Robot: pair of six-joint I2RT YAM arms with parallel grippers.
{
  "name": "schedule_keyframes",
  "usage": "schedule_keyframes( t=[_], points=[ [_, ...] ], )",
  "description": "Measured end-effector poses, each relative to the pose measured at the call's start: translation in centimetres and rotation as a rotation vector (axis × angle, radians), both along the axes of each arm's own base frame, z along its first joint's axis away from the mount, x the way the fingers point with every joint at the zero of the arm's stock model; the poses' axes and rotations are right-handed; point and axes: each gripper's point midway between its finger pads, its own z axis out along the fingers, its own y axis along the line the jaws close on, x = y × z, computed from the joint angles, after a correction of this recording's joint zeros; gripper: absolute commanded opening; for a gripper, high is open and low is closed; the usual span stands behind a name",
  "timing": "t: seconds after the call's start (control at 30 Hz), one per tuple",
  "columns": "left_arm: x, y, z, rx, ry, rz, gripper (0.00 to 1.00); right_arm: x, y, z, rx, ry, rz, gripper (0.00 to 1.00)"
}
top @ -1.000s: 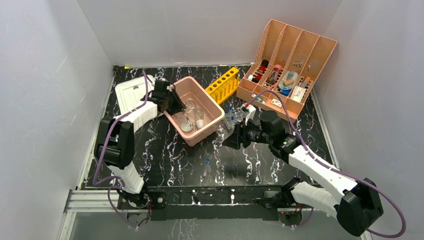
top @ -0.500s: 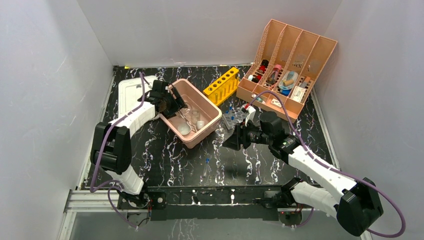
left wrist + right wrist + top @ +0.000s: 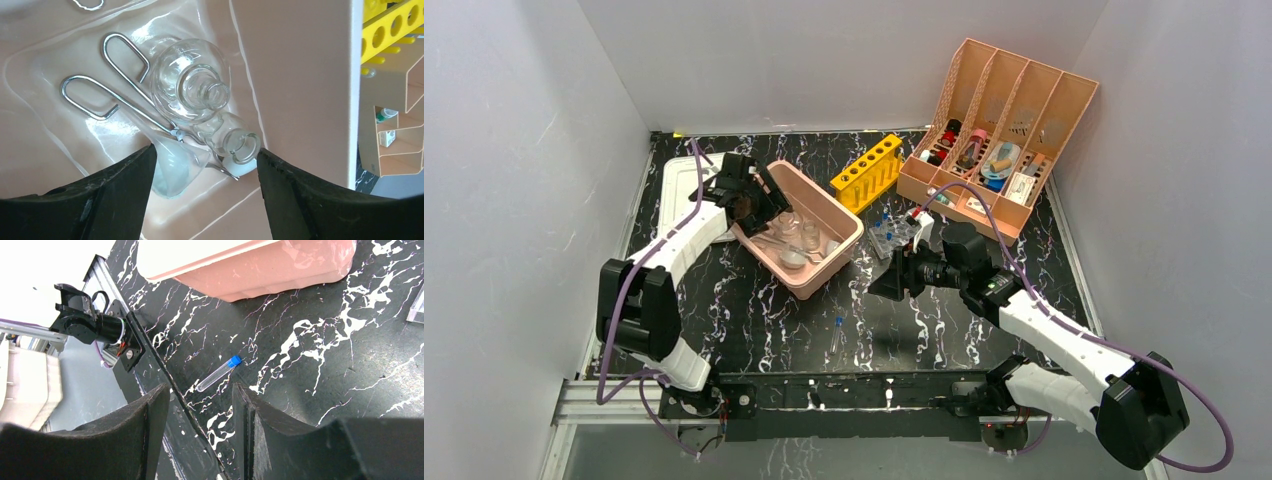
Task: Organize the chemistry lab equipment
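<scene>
Inside the pink tub (image 3: 300,75) lie a clear round glass flask (image 3: 187,82), a small clear beaker (image 3: 235,145) standing upright, a clear cone-shaped glass (image 3: 175,167), a little white dish (image 3: 242,169) and thin metal wire tongs (image 3: 105,90). My left gripper (image 3: 205,155) hangs open just above them, touching none; from above it sits over the tub's left rim (image 3: 766,200). My right gripper (image 3: 200,387) is open and empty over the bare table, right of the tub (image 3: 886,280). A blue-capped test tube (image 3: 218,373) lies ahead of it (image 3: 837,335).
A yellow tube rack (image 3: 867,170) stands behind the tub. The peach four-slot organizer (image 3: 999,130) with small items fills the back right. A clear rack with blue-capped tubes (image 3: 894,235) sits beside my right wrist. A white lid (image 3: 679,180) lies at far left.
My left gripper opened and let go of the wire tongs, which now lie in the tub, then drew back to the left. The right arm has not moved.
</scene>
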Motion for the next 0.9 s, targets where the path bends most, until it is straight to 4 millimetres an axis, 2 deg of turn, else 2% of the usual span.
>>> schedule_keyframes(
  t=[0.2, 0.37, 0.57, 0.7, 0.8, 0.9],
  points=[
    [0.0, -0.1, 1.6, -0.013, -0.034, -0.003, 0.70, 0.0, 0.0, 0.0, 0.000, 0.002, -0.003, 0.59],
    [1.0, -0.9, 4.2, -0.040, -0.093, -0.046, 0.69, 0.3, -0.1, -0.1, -0.006, 0.000, -0.015, 0.60],
    [2.1, -3.3, 8.2, -0.102, -0.206, -0.169, 0.67, 1.1, 0.1, -0.4, -0.022, 0.011, -0.033, 0.60],
    [2.0, -5.0, 10.6, -0.149, -0.291, -0.264, 0.67, 1.7, 0.2, 0.2, -0.020, -0.002, -0.051, 0.60],
    [1.6, -5.5, 13.5, -0.162, -0.391, -0.317, 0.69, 2.2, 0.3, 0.7, -0.015, -0.008, -0.070, 0.60],
    [0.8, -5.1, 16.9, -0.143, -0.505, -0.343, 0.73, 2.7, 0.4, 1.1, -0.013, -0.012, -0.081, 0.62]
  ],
)
